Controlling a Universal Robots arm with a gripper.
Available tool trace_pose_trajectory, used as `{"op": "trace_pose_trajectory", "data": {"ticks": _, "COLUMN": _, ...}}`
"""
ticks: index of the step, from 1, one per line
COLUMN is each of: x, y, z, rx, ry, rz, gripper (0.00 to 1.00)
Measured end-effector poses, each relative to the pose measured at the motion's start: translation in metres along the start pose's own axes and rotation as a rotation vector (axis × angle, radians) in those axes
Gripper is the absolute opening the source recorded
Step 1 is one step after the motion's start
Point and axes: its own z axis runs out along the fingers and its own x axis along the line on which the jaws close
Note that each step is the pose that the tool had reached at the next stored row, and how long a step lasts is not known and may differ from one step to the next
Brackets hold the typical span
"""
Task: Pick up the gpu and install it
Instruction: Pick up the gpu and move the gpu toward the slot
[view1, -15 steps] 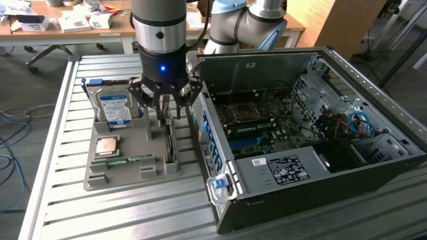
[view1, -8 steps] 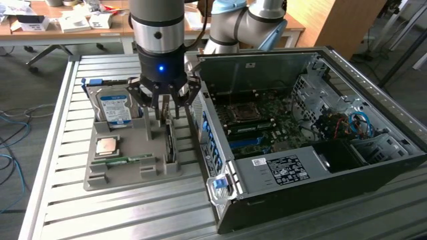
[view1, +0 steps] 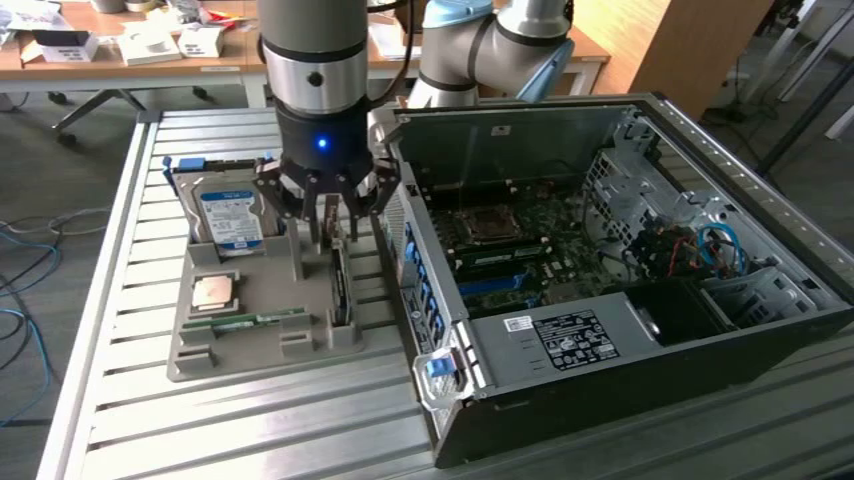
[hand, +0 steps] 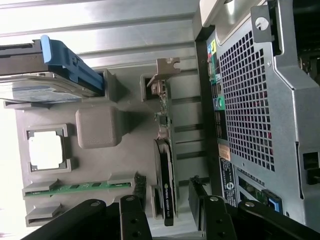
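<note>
Standing on edge, gpu (hand: 164, 167) runs alongside the case (hand: 250, 100) (bracket toward hard drive (view1: 230, 215)); hand (view1: 328, 222) wide.

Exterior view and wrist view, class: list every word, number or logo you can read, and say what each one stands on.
No text reads clearly enough to quote.
hard drive: blue-white label, print too blurred.
black label inside the computer case: white print too small.
gpu: marking near its end, too blurred.
stickers on the case's back: too small.
</note>
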Motion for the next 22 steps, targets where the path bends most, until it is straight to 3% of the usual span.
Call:
{"op": "trace_pose_trajectory", "data": {"ticks": 16, "x": 0.001, "y": -0.0012, "z": 0.0288, "rx": 0.0, "ry": 0.0, "rz": 0.0, "gripper": 0.47}}
{"op": "trace_pose_trajectory", "data": {"ticks": 22, "x": 0.001, "y": -0.0015, "z": 0.0342, "rx": 0.0004, "ry": 0.0002, "rz": 0.0, "gripper": 0.47}}
